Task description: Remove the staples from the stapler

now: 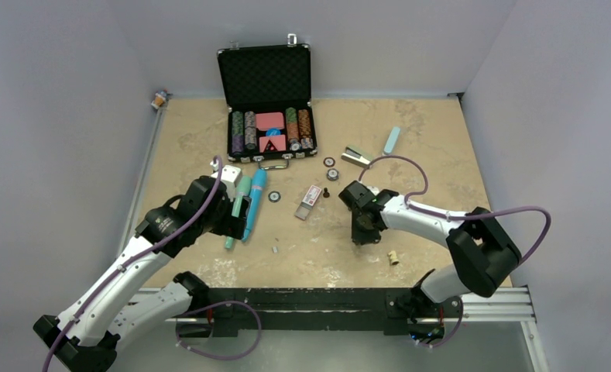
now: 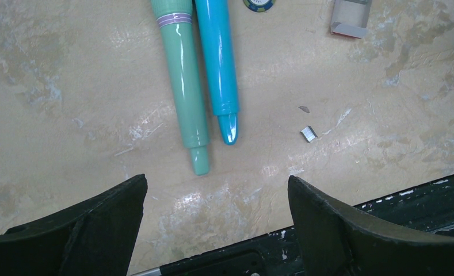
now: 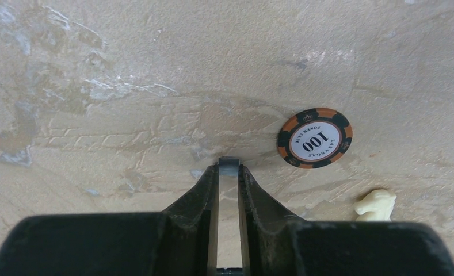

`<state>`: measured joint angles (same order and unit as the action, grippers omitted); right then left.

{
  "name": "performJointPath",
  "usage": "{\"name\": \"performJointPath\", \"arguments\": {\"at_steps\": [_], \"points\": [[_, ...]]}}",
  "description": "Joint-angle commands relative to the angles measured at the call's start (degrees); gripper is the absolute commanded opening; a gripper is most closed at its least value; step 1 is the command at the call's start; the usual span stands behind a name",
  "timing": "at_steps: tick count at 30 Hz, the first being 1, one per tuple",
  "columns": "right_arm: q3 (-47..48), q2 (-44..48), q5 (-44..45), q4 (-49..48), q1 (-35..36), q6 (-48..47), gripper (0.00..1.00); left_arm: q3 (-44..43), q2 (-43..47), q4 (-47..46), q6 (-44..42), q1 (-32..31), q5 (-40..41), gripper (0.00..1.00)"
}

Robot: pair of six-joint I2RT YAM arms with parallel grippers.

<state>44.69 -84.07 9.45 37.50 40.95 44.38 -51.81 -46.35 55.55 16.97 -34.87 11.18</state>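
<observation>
Almost shut, the right jaws pinch a small staple strip (image 3: 228, 165) at their tips, nearside of the stapler (image 1: 356, 157); the left jaws, farther from it, gape empty.

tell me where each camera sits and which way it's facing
Top: above and behind the robot, looking down on the table; left arm and right arm show, bases at the bottom.
Left wrist: on the left arm, facing down at a green pen and blue pen; its open hand frames the bottom.
Right wrist: on the right arm, facing down at a chip; its hand pinches what look like staples.
Shared: both pens also show in the top view.
</observation>
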Motion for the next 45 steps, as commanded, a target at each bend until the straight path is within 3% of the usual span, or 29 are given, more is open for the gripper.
{"name": "performJointPath", "arguments": {"at_steps": [1,12,23,32,45], "points": [[4.24,0.91,0.92,1.82,0.45,-1.21,0.00,-0.51,0.20,-0.61,0.43,0.42,0.60,0.95],[13.31,1.25,-2.80,2.33,0.89,-5.05,0.00,-0.48,-0.15,-0.58,0.34,0.42,0.33,0.95],[25.61,-7.58,-9.81,0.77,0.96,-5.67,0.00,-0.49,-0.23,-0.68,0.26,0.43,0.33,0.95],[28.82,-13.76,-19.11,-3.75,0.90,-2.11,0.00,-0.49,-0.29,-0.75,0.21,0.42,0.17,0.94],[34.16,-22.14,-18.09,-4.27,0.99,-1.84,0.00,-0.42,-0.50,-0.90,-0.01,0.60,0.20,0.94]]}}
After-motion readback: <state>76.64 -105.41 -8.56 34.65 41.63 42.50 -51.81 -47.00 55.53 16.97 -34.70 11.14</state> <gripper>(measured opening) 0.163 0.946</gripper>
